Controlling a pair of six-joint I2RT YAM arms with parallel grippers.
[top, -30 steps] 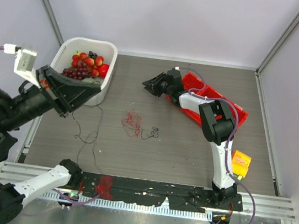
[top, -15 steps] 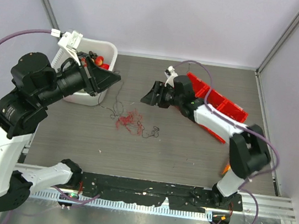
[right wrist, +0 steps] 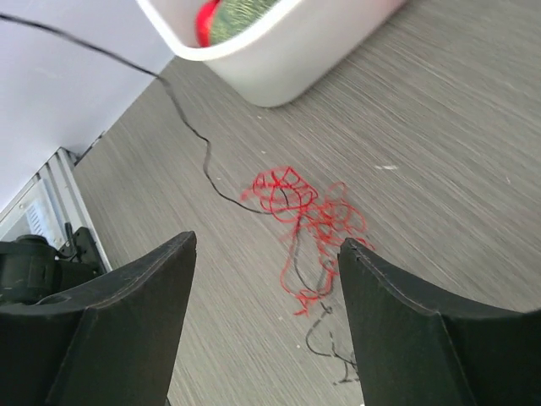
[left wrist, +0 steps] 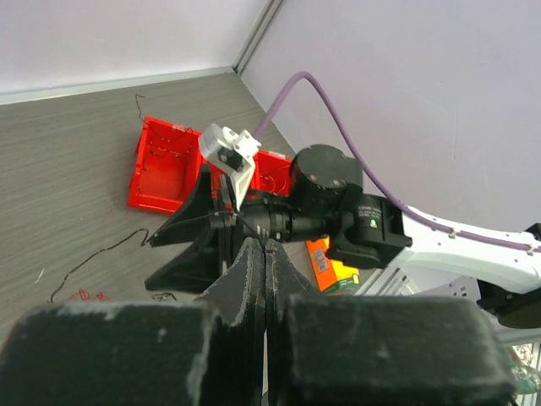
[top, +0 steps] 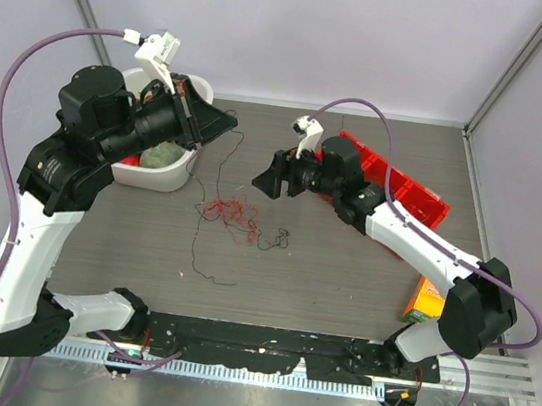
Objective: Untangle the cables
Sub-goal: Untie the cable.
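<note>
Over the pale-walled grey table (top: 340, 284), left jaws pinch cables (top: 228, 211); right jaws gape empty.

Table (top: 343, 264) matt grey woodgrain; bin (right wrist: 279, 51) smooth white plastic; cables (right wrist: 300, 207) thin, red or black.

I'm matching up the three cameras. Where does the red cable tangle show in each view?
Top: tangle near the picture's centre, between the two arms.
Left wrist: tangle barely in, a few red loops at the lower left.
Right wrist: tangle at centre, below the basket.
Landmark: the white basket is up-left of it in top and right wrist. The left wrist view shares the red tray with top.
</note>
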